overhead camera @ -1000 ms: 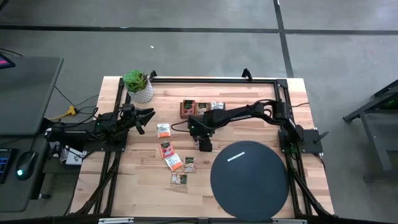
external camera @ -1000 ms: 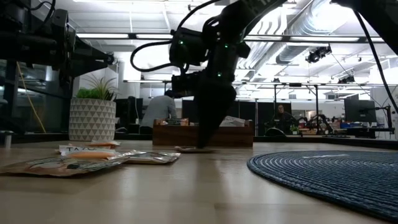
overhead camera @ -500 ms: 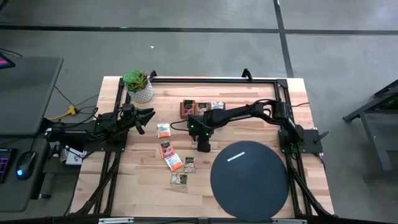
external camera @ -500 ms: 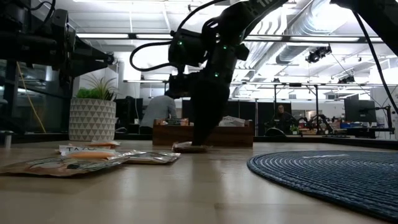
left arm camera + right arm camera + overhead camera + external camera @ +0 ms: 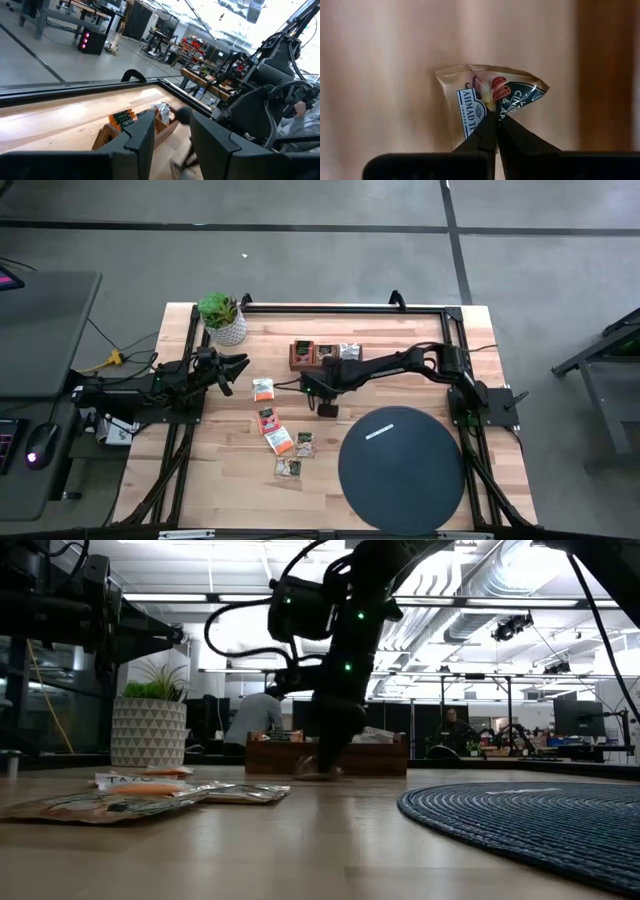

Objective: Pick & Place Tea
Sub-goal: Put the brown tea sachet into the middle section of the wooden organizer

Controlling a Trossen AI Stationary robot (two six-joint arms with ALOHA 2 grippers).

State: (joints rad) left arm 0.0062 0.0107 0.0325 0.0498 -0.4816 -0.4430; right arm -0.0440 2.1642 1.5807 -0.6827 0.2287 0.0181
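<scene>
Grey concrete floor – open workshop with ceiling lights.

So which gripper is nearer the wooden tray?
Right. The right gripper is just in front of the tray, shut on a sachet. The left gripper waits farther off, over the table's left side beside the plant.

sachet lower edge hidden by right claw, print partly unreadable

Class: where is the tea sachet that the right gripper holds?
In the high view it is mid-table, pinched in the shut right gripper, between the wooden tray and the black disc. The sachet crumples between the fingertips.
</scene>
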